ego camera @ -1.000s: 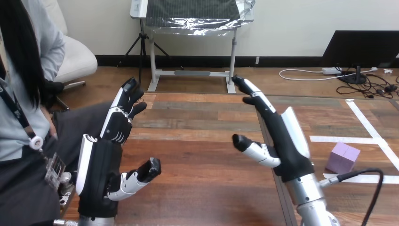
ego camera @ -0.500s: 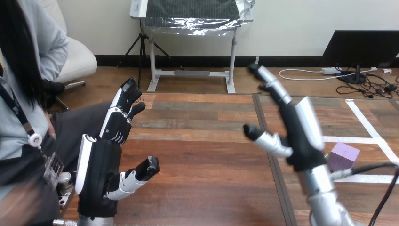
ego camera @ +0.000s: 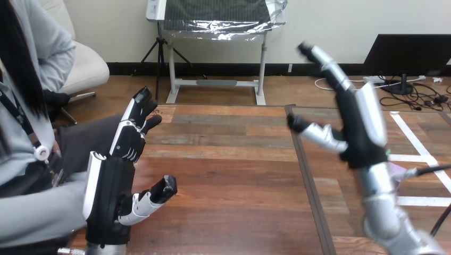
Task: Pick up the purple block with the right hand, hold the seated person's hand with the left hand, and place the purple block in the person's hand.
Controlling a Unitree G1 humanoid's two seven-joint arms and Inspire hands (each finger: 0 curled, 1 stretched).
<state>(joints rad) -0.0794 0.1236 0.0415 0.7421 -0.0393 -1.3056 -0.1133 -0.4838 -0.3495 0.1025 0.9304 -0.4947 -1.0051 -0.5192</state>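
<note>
The purple block [ego camera: 395, 168] lies on the table [ego camera: 228, 175] at the right, mostly hidden behind the robot's right forearm [ego camera: 378, 192].

Left hand [ego camera: 109, 196] & right hand [ego camera: 357, 139]: black w/ white shells [ego camera: 94, 178] on the backs. Their fingers [ego camera: 129, 142] are jointed, black-and-white, w/ black tips. Silver forearm [ego camera: 381, 197] below right hand.
</note>
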